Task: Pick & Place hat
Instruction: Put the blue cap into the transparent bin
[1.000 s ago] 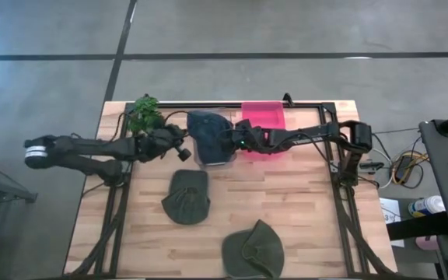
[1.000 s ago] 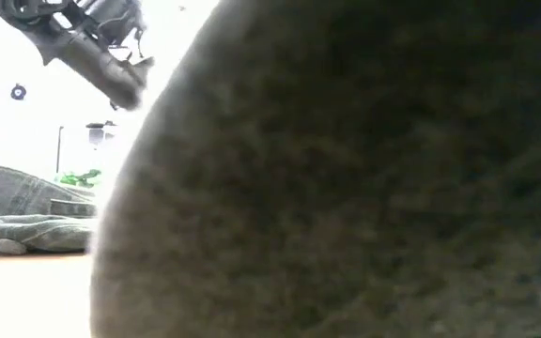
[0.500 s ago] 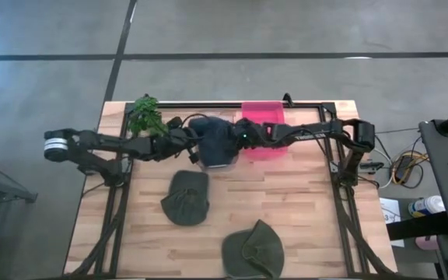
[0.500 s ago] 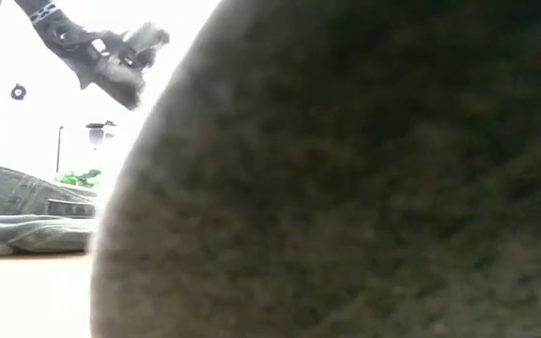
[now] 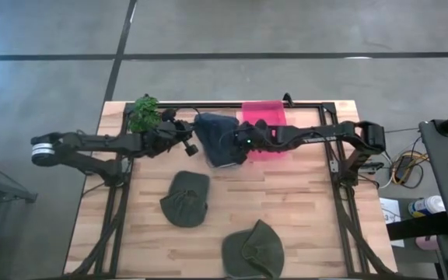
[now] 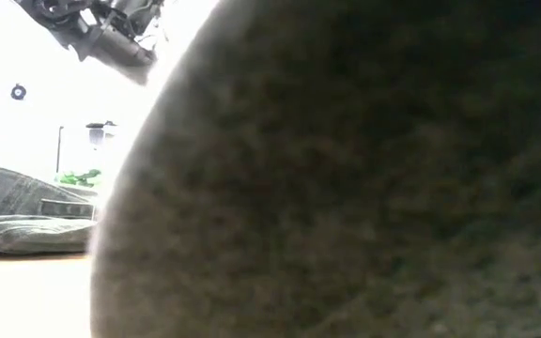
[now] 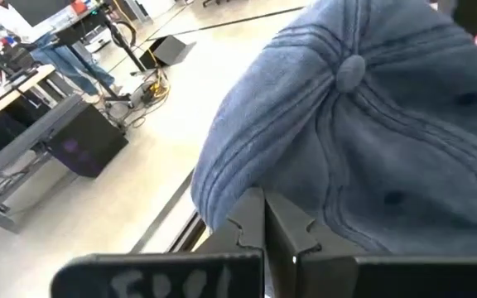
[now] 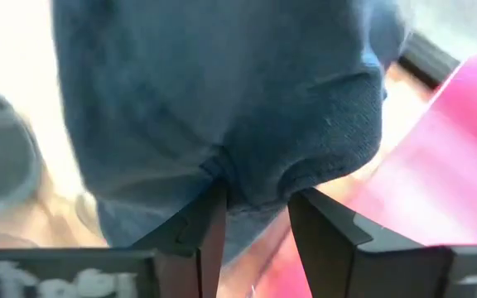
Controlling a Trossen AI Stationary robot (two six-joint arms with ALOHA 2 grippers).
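The right hand (image 5: 236, 142) is extended across the rear of the tabletop (image 5: 302, 202), fingers (image 8: 209, 223) clamped on the edge of the blue hat (image 5: 220, 136). The left hand (image 5: 189, 146), fingers together, is now withdrawn beside the hat, apart from it. The hat is held above the wood just left of the pink bin (image 5: 267, 117). Two green hats (image 5: 187, 198) lie nearer the front.

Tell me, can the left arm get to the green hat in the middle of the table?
Probably yes. The left gripper is shut and empty beside the blue hat, and the green hat lies on bare wood just in front of it. Nothing sits between them. It would need to open first.
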